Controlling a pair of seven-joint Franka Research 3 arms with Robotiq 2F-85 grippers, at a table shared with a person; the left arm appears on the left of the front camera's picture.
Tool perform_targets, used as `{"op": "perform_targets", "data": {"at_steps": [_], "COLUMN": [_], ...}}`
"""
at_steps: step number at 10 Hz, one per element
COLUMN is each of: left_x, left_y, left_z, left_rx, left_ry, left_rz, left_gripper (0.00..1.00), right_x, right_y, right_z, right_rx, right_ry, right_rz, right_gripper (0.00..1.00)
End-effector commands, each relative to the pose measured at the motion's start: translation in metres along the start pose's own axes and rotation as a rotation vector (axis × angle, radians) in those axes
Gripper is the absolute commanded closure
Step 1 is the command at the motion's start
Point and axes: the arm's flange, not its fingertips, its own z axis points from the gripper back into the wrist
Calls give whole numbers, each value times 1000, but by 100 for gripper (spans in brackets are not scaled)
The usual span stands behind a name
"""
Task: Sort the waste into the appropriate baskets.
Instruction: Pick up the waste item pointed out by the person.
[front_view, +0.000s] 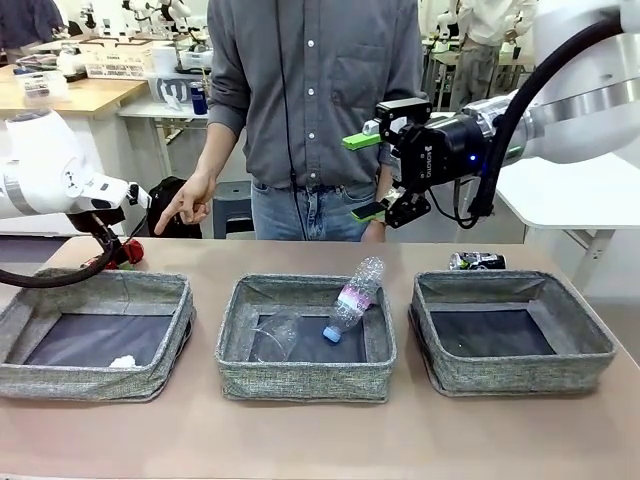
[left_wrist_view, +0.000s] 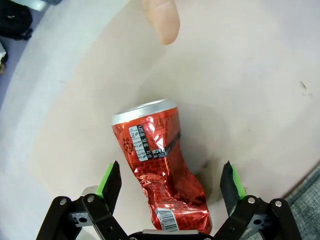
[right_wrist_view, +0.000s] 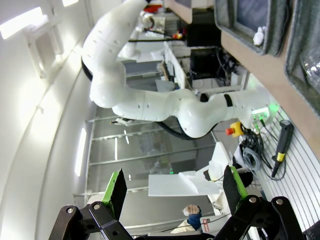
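Note:
A crushed red can (left_wrist_view: 155, 165) lies on the table between the fingers of my left gripper (left_wrist_view: 170, 185), whose jaws stand open on either side of it without touching. It shows as a red can (front_view: 130, 250) behind the left basket (front_view: 20, 375), which holds a white paper ball (front_view: 122, 362). The middle basket (front_view: 300, 385) holds a clear bottle (front_view: 352, 300), leaning cap-down on its far wall, and a clear cup (front_view: 278, 335). A dark can (front_view: 477, 261) lies behind the right basket (front_view: 520, 375). My right gripper (front_view: 375, 175) hangs open and empty, high above the table.
A person stands at the far side, with one hand (front_view: 190, 205) pointing down towards the red can; the fingertip (left_wrist_view: 162, 20) hangs just beyond it. A basket corner (left_wrist_view: 307, 197) lies close to the right of my left gripper.

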Motion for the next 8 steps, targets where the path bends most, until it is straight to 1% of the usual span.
{"op": "perform_targets", "data": {"at_steps": [1, 2, 7, 8], "left_x": [-4, -3, -2, -3], "left_y": [8, 9, 9, 9], "left_z": [2, 1, 2, 3], "left_rx": [-30, -22, -13, -10], "left_ry": [-13, 1, -4, -8], "left_rz": [-39, -38, -64, -66], "left_gripper": [9, 19, 66, 77], "right_x": [-1, -1, -1, -1], "right_y": [2, 2, 2, 2], "right_z": [1, 1, 1, 1], "right_rx": [-6, -6, -6, -6], "right_ry": [5, 5, 5, 5], "right_rz": [4, 4, 4, 4], "right_gripper": [0, 0, 0, 0]}}
